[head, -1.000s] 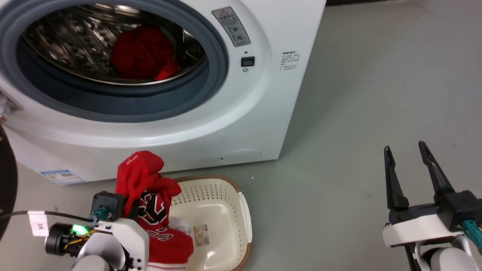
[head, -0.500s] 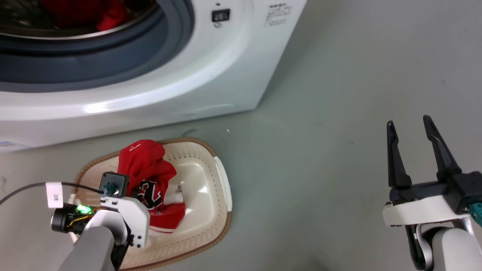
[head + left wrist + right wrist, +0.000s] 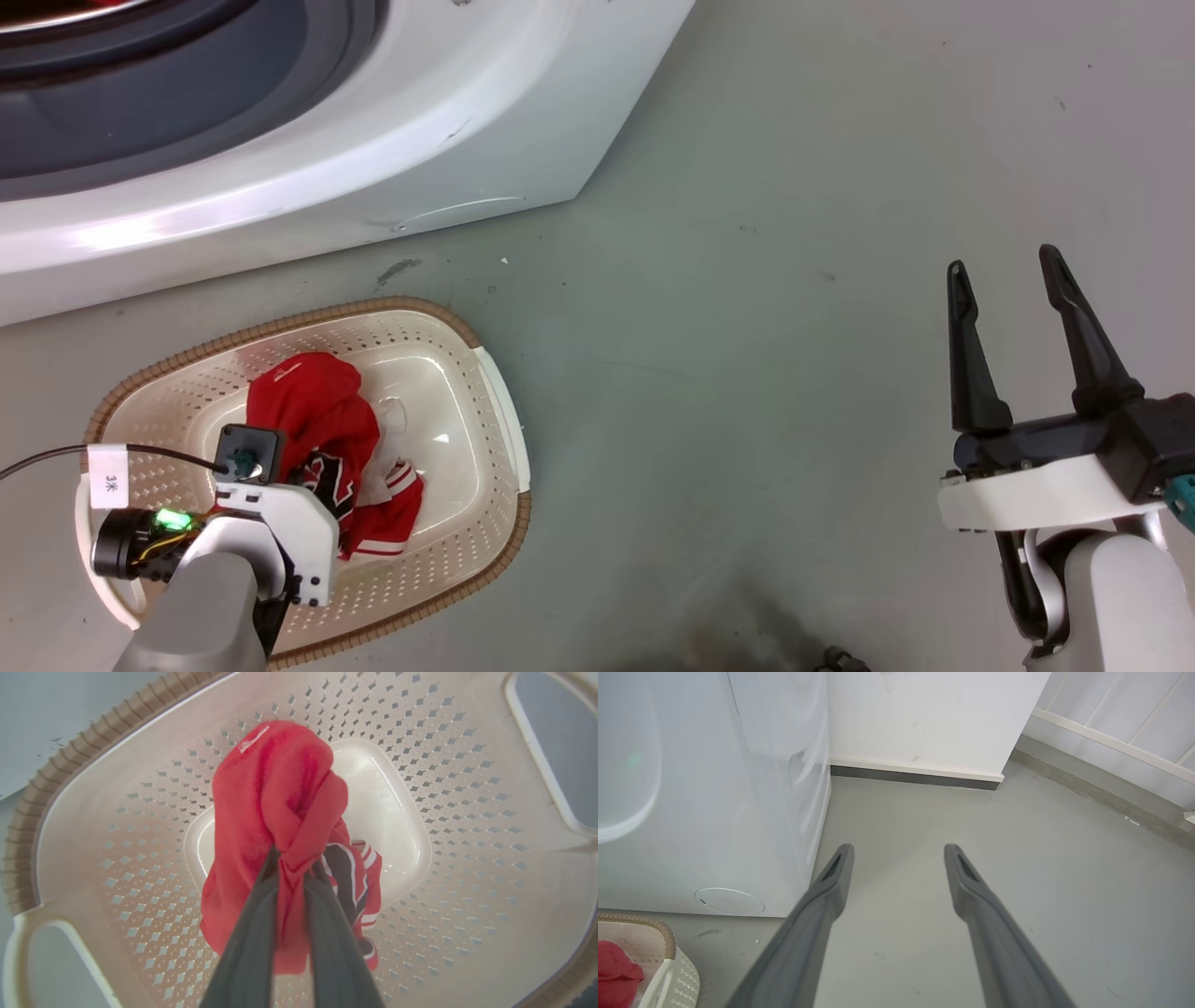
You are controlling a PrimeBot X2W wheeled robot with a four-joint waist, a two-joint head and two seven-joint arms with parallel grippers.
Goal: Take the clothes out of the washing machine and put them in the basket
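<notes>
Grey floor in front of washing machine (image 3: 392, 131): left claw (image 3: 295, 861) pinching red clothes (image 3: 308, 415) inside basket (image 3: 373, 306).
Bunch hangs low over basket bottom, numbered part draped beneath. Right claw (image 3: 1001, 263) spread and empty, well apart to the right over bare floor. Risk: cloth wrapped round left claw may snag on release, ride back up and tip the light basket. Machine front just far of basket; tagged cable (image 3: 56, 457) trails by left wrist.

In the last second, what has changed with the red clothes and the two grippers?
The left gripper has lowered the bright red soft garment into the cream perforated plastic basket, still shut on it. The head camera tilted down too. The right gripper stayed open and idle.
</notes>
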